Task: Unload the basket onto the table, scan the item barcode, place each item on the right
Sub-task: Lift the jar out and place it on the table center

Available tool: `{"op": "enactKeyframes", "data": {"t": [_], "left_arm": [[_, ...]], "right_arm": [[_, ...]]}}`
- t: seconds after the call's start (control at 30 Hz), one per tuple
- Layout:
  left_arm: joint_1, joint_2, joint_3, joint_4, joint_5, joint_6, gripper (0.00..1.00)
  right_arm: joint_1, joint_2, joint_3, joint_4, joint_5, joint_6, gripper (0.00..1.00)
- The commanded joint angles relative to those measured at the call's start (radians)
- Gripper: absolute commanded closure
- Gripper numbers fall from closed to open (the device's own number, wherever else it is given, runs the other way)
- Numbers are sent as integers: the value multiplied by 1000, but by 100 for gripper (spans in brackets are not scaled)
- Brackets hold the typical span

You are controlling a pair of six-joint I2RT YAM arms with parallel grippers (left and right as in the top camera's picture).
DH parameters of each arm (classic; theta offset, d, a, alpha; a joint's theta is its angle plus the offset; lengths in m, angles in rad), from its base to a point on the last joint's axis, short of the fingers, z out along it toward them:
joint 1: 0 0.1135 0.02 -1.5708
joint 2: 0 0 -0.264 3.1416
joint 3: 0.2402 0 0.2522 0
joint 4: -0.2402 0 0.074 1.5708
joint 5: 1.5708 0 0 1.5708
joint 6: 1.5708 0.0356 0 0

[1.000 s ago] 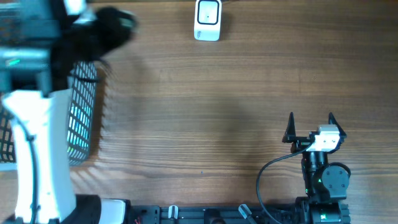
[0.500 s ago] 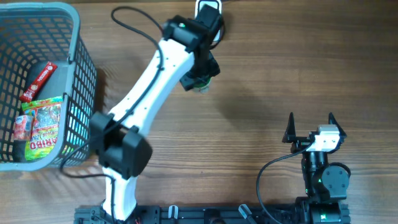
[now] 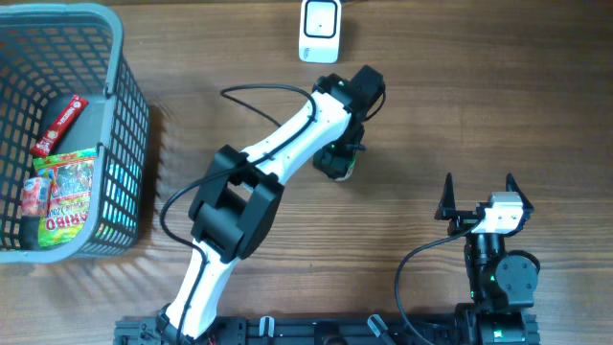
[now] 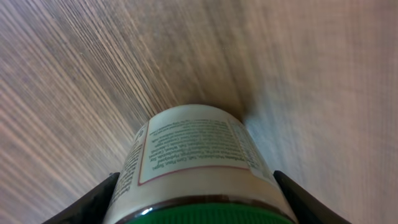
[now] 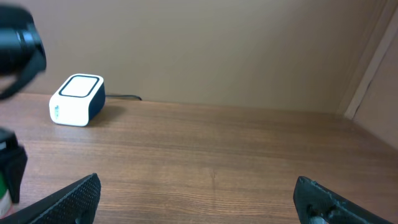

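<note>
A bottle (image 4: 193,149) with a green cap and a white printed label fills the left wrist view, its label facing up. My left gripper (image 4: 196,202) is shut on it, one dark finger pressed to each side. From overhead, that gripper (image 3: 337,161) hangs over the table's middle, below and just right of the white barcode scanner (image 3: 319,29); the bottle (image 3: 344,171) shows only as a green and white sliver under it. My right gripper (image 3: 477,195) rests open at the lower right, nothing between its fingers (image 5: 71,196). The scanner (image 5: 77,99) also shows at far left in the right wrist view.
A grey mesh basket (image 3: 129,86) stands at the left edge, holding a red packet (image 3: 59,125) and a colourful sweets bag (image 3: 63,196). The left arm (image 3: 278,153) stretches diagonally across the table's middle. A cable loops by the right arm's base (image 3: 412,278).
The left arm swung from over the basket to the scanner, then moved down and right of it with the bottle. The right arm has not moved.
</note>
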Motion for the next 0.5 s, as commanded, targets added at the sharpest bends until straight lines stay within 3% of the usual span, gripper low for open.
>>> {"op": "enactKeyframes", "data": {"t": [0.0, 0.07, 0.1, 0.13, 0.27, 0.47], "left_arm": [[-20, 7, -42, 47, 12, -46, 32], [-28, 7, -58, 89, 13, -47, 22], [-33, 7, -59, 109, 13, -46, 7], [-35, 6, -59, 113, 13, -45, 0], [-33, -47, -58, 93, 11, -23, 0], [-30, -328, -58, 31, -64, 152, 0]], "right_arm": [[-7, 0, -1, 2, -5, -9, 0], [-7, 0, -1, 2, -5, -9, 0], [-7, 0, -1, 2, -5, -9, 0], [-7, 0, -1, 2, -5, -9, 0], [-7, 0, -1, 2, -5, -8, 0], [-7, 0, -1, 2, -5, -9, 1]]}}
